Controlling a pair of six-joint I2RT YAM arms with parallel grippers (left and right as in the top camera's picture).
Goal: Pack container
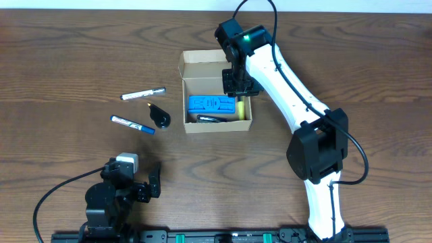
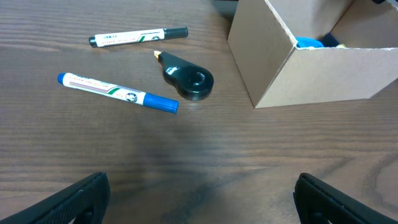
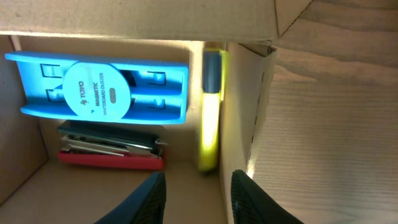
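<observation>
Where the open-lidded container sits mid-surface, the right end effector hangs over its right wall, fingers partly apart, gripping nothing. Inside: blue whiteboard duster, red-and-black item beside it, yellow highlighter along the right wall. Near the front edge the left end effector is spread wide, empty. Left of the container, apart from it: black-capped marker, blue marker, black tape dispenser between them.

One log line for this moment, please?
right gripper open over container | left gripper open, empty | blue marker, black-capped marker, correction tape outside
</observation>
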